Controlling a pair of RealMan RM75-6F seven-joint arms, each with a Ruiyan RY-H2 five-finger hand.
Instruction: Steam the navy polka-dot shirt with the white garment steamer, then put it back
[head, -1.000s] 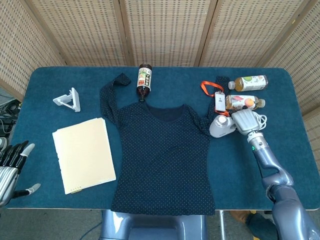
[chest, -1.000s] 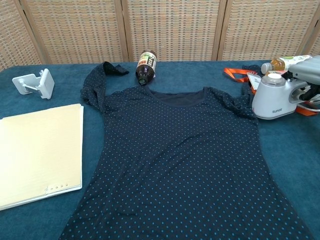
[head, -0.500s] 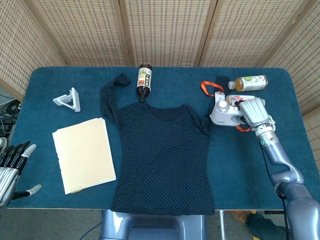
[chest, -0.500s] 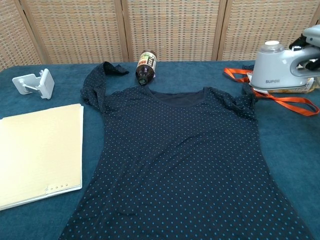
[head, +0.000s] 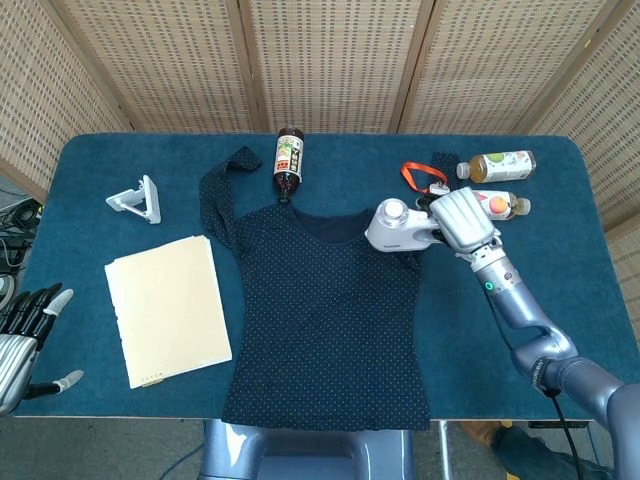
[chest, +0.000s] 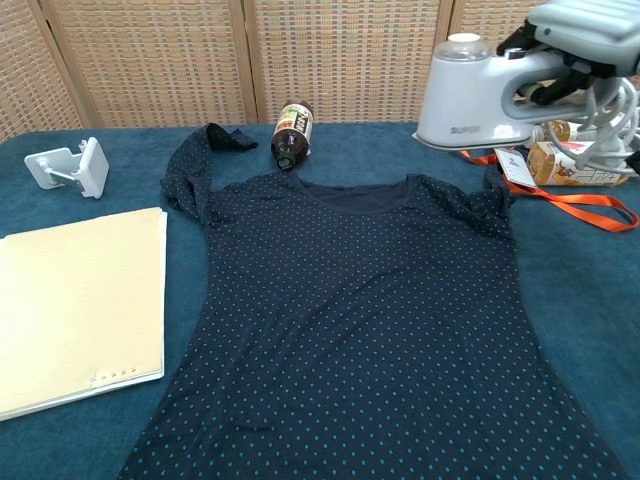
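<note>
One hand (head: 462, 220), the right, grips the white garment steamer (head: 398, 229) above the navy polka-dot shirt's (head: 325, 315) right shoulder, poised to lower and steam.

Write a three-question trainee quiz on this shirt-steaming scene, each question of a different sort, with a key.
1. True or false: the right hand holds the white garment steamer lifted off the table, at the shoulder of the navy polka-dot shirt.
2. Which thing lies beside the shirt, on the side away from the steamer? A. a stack of cream paper B. an orange lanyard C. two juice bottles
3. Fill in: the dark bottle lies on its side just beyond the shirt's ____.

Key: 1 true; 2 A; 3 neckline. The left hand plays no part: it is off the table's near corner with its fingers apart, holding nothing.
</note>
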